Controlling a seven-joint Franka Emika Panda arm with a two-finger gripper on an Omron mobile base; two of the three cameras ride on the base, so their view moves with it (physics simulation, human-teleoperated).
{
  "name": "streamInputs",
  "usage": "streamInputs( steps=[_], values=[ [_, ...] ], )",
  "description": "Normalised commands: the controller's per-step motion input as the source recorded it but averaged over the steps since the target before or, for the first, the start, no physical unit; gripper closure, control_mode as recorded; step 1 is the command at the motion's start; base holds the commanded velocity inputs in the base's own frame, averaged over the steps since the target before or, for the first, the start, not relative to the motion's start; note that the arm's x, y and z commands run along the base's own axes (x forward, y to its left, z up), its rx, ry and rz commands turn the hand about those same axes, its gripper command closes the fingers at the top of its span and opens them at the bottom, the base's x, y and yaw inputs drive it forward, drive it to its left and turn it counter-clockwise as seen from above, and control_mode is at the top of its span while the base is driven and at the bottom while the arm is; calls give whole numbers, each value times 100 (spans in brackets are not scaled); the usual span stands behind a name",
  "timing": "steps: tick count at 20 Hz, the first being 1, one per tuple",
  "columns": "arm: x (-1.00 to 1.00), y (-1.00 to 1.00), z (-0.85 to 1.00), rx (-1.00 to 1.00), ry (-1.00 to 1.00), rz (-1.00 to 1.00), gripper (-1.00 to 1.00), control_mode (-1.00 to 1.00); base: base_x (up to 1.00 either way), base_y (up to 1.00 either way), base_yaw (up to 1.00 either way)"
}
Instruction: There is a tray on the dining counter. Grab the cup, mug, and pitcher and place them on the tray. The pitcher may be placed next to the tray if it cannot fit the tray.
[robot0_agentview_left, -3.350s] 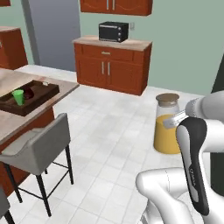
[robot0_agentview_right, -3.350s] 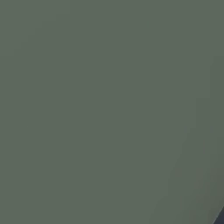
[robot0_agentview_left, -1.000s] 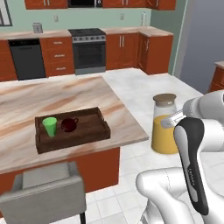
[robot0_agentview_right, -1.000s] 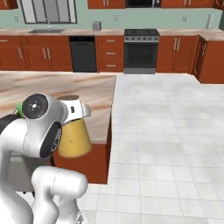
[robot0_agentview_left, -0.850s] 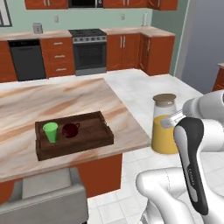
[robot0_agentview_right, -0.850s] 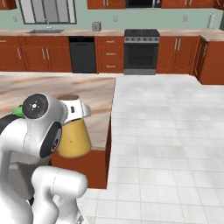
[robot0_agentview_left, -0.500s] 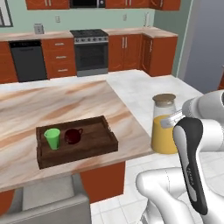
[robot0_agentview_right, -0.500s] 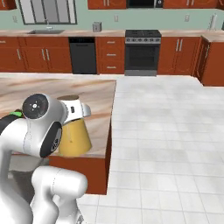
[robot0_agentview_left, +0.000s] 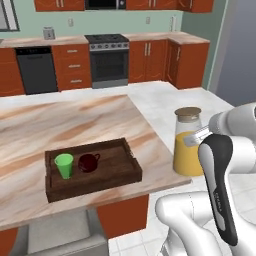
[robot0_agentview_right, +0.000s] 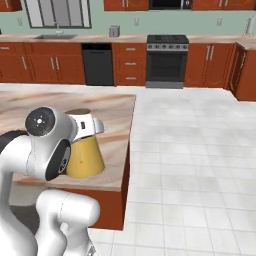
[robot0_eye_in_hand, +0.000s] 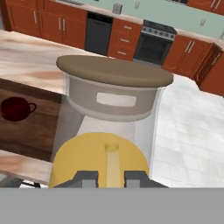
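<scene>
My gripper (robot0_eye_in_hand: 111, 177) is shut on the clear glass pitcher (robot0_agentview_left: 187, 145) of orange liquid with a tan lid, held upright in the air just off the right corner of the dining counter (robot0_agentview_left: 75, 120). In the right base view the pitcher (robot0_agentview_right: 85, 152) sits partly behind my arm, and the hand view looks at the pitcher (robot0_eye_in_hand: 113, 113) from close up. The dark wooden tray (robot0_agentview_left: 95, 182) lies near the counter's front edge. Inside it stand the green cup (robot0_agentview_left: 64, 165) and, to the cup's right, the dark red mug (robot0_agentview_left: 88, 162). The mug (robot0_eye_in_hand: 15, 108) and tray (robot0_eye_in_hand: 35, 131) also appear left of the pitcher.
A grey chair (robot0_agentview_left: 60, 240) stands below the counter's front edge. Red-brown cabinets, a dishwasher (robot0_agentview_left: 32, 70) and a stove (robot0_agentview_left: 107, 60) line the back wall. White tiled floor (robot0_agentview_right: 190, 165) lies open to the right of the counter.
The whole scene has shifted as the base drove: counter and tray now sit nearer and further right in the left base view. The pitcher stays in my grip.
</scene>
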Motion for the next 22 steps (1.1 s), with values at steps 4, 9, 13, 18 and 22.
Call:
streamInputs(
  steps=[4,9,13,18,22],
  values=[
    [0,0,0,0,0,0,100,100,37,27,6],
    [0,0,0,0,0,0,100,100,43,26,5],
    [0,0,0,0,0,0,100,100,46,19,5],
    [40,23,0,8,0,7,100,-100,0,0,0],
    [27,28,0,9,0,11,100,-100,0,0,0]
  ],
)
